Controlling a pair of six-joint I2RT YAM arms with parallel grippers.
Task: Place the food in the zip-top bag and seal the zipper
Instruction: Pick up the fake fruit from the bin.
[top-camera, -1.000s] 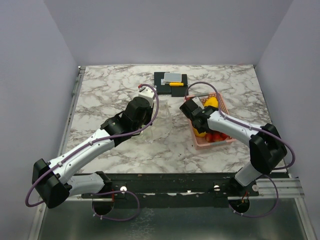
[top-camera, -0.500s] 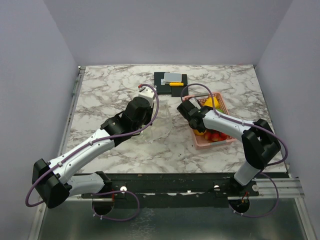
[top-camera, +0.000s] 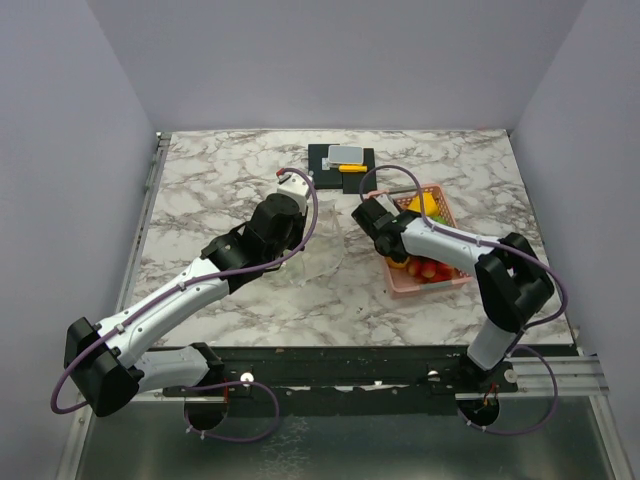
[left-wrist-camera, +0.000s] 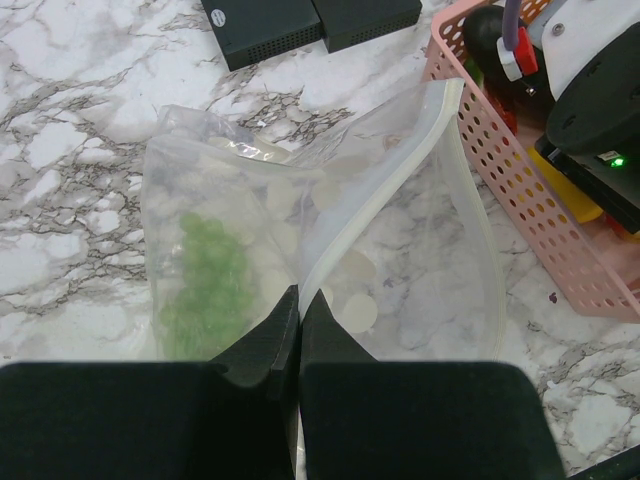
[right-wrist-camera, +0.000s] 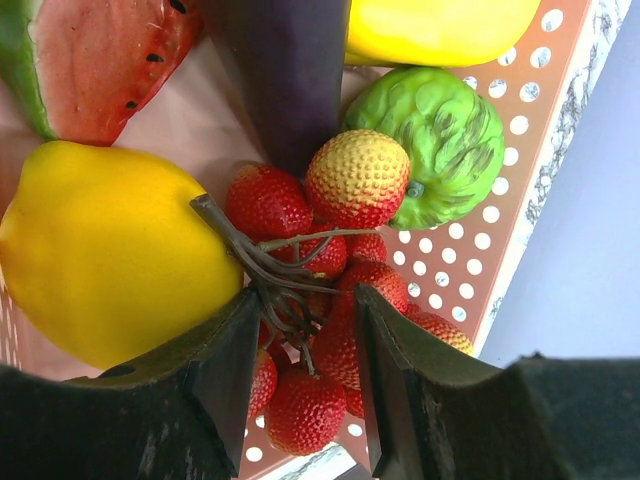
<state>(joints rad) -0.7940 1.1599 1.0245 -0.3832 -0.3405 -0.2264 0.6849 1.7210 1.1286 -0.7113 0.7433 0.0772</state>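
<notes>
My left gripper (top-camera: 298, 240) (left-wrist-camera: 299, 300) is shut on the near rim of the clear zip-top bag (top-camera: 325, 248) (left-wrist-camera: 400, 250). The bag stands open on the marble with a green bunch (left-wrist-camera: 210, 290) inside. My right gripper (top-camera: 372, 215) (right-wrist-camera: 305, 300) is low in the left part of the pink basket (top-camera: 455, 283) (right-wrist-camera: 500, 180). It is part open at a bunch of red berries (right-wrist-camera: 310, 390), its jaws around the stems. Below lie more food: a yellow lemon (right-wrist-camera: 110, 250), a watermelon slice (right-wrist-camera: 100, 60) and a green fruit (right-wrist-camera: 440, 140).
A dark purple piece (right-wrist-camera: 285, 70) and a yellow piece (right-wrist-camera: 440, 25) also lie in the basket (left-wrist-camera: 520, 200), which stands just right of the bag. A black-based yellow-and-grey item (top-camera: 342, 158) (left-wrist-camera: 300, 25) sits at the back behind the bag.
My right gripper has moved slightly and come down a little in the basket's left part. The left gripper and the bag have stayed put.
</notes>
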